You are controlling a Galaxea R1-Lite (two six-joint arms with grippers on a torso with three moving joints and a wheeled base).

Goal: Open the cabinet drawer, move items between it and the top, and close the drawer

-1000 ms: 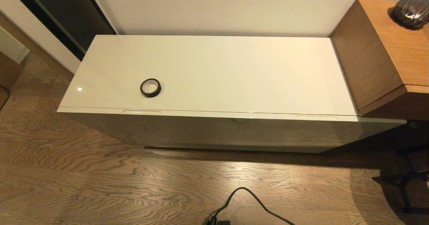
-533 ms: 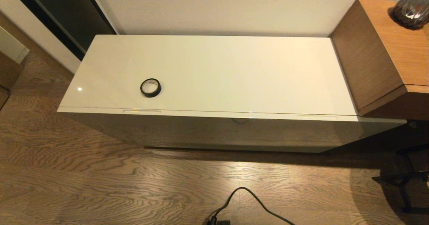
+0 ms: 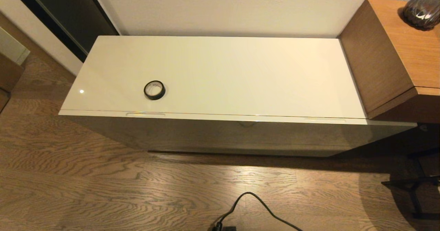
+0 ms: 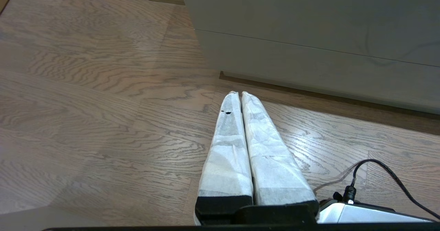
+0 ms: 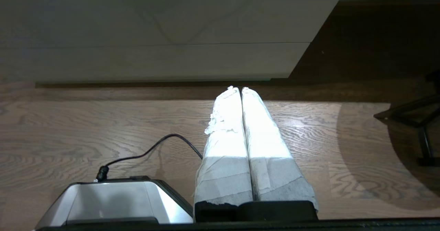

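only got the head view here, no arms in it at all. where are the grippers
Observer: Both hang low over the wooden floor, in front of the cabinet. The left gripper has its jaws shut, holding nothing.
Operator: and the right one
Observer: The right gripper is the same: jaws shut, empty, pointing at the cabinet's base.
Operator: anything near them down there
Observer: A silver-grey box with a black cable plugged in sits on the floor beside the right gripper.
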